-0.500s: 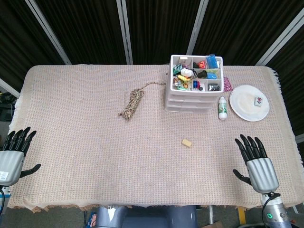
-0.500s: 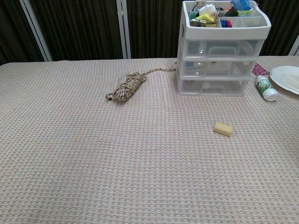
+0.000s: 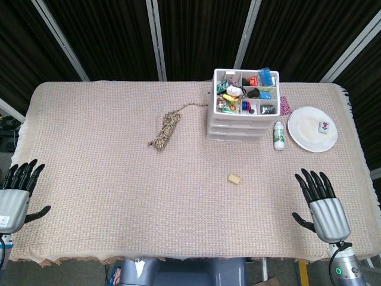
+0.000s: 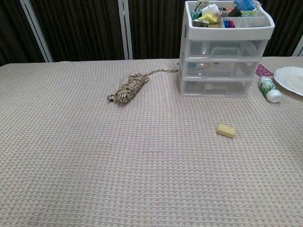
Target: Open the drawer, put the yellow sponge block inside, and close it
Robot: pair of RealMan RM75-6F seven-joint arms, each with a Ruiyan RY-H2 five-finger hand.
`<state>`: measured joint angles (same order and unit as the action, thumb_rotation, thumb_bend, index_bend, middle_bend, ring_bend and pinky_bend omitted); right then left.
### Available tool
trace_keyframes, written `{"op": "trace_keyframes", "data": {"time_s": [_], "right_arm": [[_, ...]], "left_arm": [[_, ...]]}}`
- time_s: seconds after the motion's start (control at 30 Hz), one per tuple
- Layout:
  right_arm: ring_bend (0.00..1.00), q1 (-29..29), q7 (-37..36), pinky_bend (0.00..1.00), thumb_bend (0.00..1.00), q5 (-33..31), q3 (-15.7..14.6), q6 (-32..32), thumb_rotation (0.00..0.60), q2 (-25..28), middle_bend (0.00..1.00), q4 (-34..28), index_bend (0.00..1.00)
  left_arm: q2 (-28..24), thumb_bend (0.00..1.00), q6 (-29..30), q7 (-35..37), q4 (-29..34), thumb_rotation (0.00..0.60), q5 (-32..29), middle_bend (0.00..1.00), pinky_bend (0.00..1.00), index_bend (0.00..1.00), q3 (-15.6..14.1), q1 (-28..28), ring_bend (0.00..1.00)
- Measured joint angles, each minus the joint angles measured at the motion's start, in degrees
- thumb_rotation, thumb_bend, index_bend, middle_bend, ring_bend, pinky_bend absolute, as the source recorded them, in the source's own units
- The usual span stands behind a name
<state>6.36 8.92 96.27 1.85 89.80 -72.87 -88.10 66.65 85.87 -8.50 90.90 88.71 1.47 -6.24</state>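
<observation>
In the head view, the left hand (image 3: pixel 16 196) and the right hand (image 3: pixel 322 208) were seen raised over the near corners of the tabletop (image 3: pixel 107 179), which was covered by a beige woven cloth. Both were held empty with fingers spread apart, well away from everything else; this was judged a neutral parked pose, with nothing of the task yet begun. The small yellow sponge block (image 3: pixel 234 178) lay alone on the cloth, nearer the right hand than the left, so that hand was judged better placed for the pick. The white plastic three-drawer organiser (image 3: pixel 241 116) stood at the far side with all drawers pushed in, its open top tray filled with small colourful items. Just to its right a small white bottle with a green label (image 3: pixel 278 136) lay on its side, and beyond that a white round plate (image 3: pixel 312 128) carried a small object. A coiled bundle of brown rope (image 3: pixel 165 130) lay to the left of the organiser.

In the chest view, neither hand was visible. The sponge block (image 4: pixel 226 130) was seen lying flat in front of the organiser (image 4: pixel 226 56), clear of it, so the drawer fronts were left unobstructed. The drawer handles showed through the clear fronts. The rope (image 4: pixel 128 88), bottle (image 4: pixel 270 89) and plate (image 4: pixel 291 79) sat off to the sides.
</observation>
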Motion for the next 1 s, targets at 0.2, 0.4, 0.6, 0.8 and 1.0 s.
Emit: {"op": "trace_keyframes", "data": {"time_s": [0.2,0.4,0.6,0.8,1.0], "right_arm": [[0.00,0.1,0.1,0.00,0.07,-0.3,0.1,-0.3,0.600,-0.2,0.00,-0.1,0.00],[0.02,0.2,-0.9,0.07,0.07,-1.0,0.3,-0.7,0.600,0.0,0.03,-0.8,0.00],[0.43,0.6,-3.5,0.53,0.07,-0.3,1.3,0.7,0.600,0.1,0.41,-2.6,0.04],[0.65,2.0,-7.0,0.68,0.18,-4.4,3.2,-2.1,0.600,0.3,0.65,-9.2,0.06],[0.75,5.1,-10.6,0.76,0.38,-16.5,7.3,-9.9,0.600,0.7,0.75,-18.9,0.08]], "left_arm": [[0.0,0.15,-0.2,0.4,-0.1,0.600,-0.1,0.00,0.00,0.01,0.0,-0.1,0.00],[0.0,0.15,0.1,0.5,0.1,0.600,-0.1,0.00,0.00,0.01,0.1,0.0,0.00],[0.1,0.15,0.8,0.8,0.1,0.600,0.4,0.00,0.00,0.01,0.0,0.3,0.00],[0.1,0.15,1.2,1.5,-0.2,0.600,0.7,0.00,0.00,0.01,0.1,0.3,0.00],[0.4,0.15,1.5,2.0,-0.6,0.600,0.9,0.00,0.00,0.01,0.3,0.2,0.00]]}}
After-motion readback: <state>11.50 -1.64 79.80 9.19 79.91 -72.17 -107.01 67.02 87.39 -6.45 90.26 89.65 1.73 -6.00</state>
